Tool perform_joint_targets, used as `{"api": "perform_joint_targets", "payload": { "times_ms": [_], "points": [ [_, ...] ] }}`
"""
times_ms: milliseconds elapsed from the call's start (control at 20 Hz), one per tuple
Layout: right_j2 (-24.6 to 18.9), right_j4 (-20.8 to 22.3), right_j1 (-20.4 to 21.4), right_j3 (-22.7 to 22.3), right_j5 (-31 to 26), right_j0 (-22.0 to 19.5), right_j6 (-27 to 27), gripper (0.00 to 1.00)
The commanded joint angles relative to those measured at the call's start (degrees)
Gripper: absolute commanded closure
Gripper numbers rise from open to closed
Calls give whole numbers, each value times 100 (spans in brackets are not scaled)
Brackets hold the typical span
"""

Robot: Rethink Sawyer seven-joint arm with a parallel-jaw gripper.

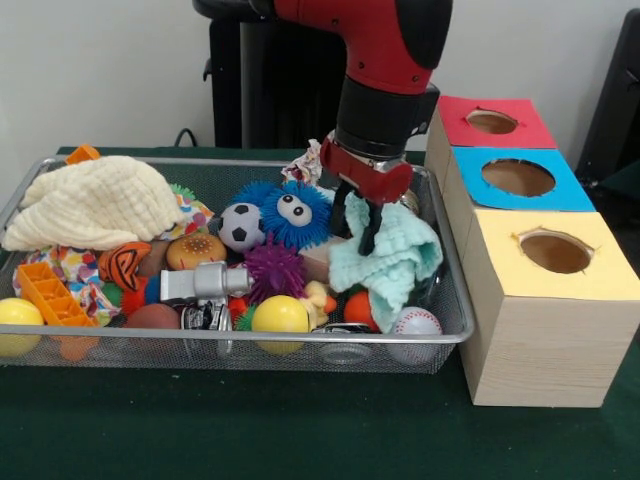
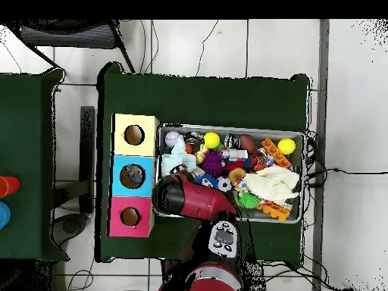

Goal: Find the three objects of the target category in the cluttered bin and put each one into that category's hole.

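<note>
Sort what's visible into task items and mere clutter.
Job: wire-mesh bin, red-topped hole, gripper; clear plastic pieces not plainly seen.
Clutter: mint cloth, blue fuzzy toy, soccer ball, baseball, cream cloth, blue-topped hole, yellow-topped hole.

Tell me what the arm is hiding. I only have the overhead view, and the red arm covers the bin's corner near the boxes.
Observer: The end effector is low in the bin, down on a mint green cloth.
Operator: Say whether it has hold of that cloth.
Observer: I cannot tell from the front view. It meets the cloth's upper folds, and the cloth lies draped over the clutter.
Operator: Name what sits next to it.
Observer: A blue fuzzy toy with two big eyes sits beside the end effector, on the side away from the boxes.
</note>
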State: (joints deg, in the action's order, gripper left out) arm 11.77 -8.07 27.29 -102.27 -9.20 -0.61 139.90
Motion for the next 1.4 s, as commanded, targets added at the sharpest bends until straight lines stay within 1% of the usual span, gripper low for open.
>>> {"api": "perform_joint_targets", "payload": {
  "times_ms": [50,250,400,650,900,1050,1250,1400],
  "points": [
    [-240,39,293,97,-1269,214,269,0],
    [-215,45,267,393,-1585,270,230,0],
    [-216,59,271,533,-1761,300,230,0],
    [-33,139,541,707,-2259,484,259,0],
    [-29,153,656,768,-2449,437,243,0],
    [-64,140,641,741,-2375,413,281,0],
    [-184,95,453,601,-1945,378,386,0],
    [-225,93,360,554,-1755,348,412,0]
  ]
}}
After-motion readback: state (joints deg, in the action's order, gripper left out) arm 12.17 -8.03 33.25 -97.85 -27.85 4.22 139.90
